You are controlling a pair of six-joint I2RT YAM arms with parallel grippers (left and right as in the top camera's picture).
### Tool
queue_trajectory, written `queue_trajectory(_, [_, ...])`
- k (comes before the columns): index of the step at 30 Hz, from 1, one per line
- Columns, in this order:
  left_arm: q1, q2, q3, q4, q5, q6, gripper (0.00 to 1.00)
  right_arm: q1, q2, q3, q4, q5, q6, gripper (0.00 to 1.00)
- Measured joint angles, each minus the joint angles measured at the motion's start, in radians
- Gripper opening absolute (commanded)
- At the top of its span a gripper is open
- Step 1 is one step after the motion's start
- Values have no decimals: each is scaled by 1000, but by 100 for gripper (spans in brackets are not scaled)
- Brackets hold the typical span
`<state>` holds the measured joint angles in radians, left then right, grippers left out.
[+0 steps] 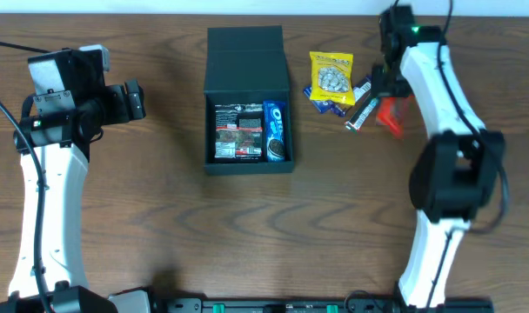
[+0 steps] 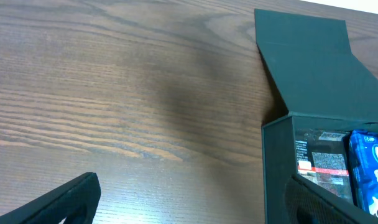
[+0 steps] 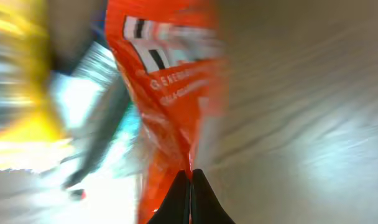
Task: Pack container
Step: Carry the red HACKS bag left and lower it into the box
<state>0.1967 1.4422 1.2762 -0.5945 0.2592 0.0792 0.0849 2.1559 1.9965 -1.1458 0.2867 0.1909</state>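
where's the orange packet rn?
In the overhead view the orange packet lies right of the container, beyond the yellow bag. The right gripper is shut on its edge.

A robotics lab bench: wood-grain table (image 1: 160,226) with two white robot arms (image 1: 47,200).

container (image 1: 245,56) | dark teal box | lid open flat | mid-table | partly filled

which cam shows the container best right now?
Overhead. The whole container shows, lid flapped back, packets inside. Left wrist gets only the lid and part of the box with packets inside, cropped at the frame edge. Right wrist shows none of it, only a blurred orange packet, the yellow bag and other packets.
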Motion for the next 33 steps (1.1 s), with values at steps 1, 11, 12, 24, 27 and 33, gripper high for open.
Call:
queue_trajectory(1, [0, 0, 0, 0, 0, 0, 96, 23, -56, 2, 2, 1, 5, 2])
queue_trajectory(11, [0, 0, 0, 0, -43, 0, 95, 340, -236, 36, -6, -4, 113, 2])
queue_trajectory(12, [0, 0, 0, 0, -62, 0, 95, 398, -219, 35, 10, -15, 138, 1])
queue_trajectory(24, [0, 0, 0, 16, -118, 0, 96, 638, -27, 32, 63, -65, 282, 2])
queue_trajectory(27, [0, 0, 0, 16, -118, 0, 96, 647, 21, 31, 67, -70, 303, 1])
queue_trajectory(33, [0, 0, 0, 16, -122, 0, 95, 647, 49, 31, 76, -61, 317, 1])
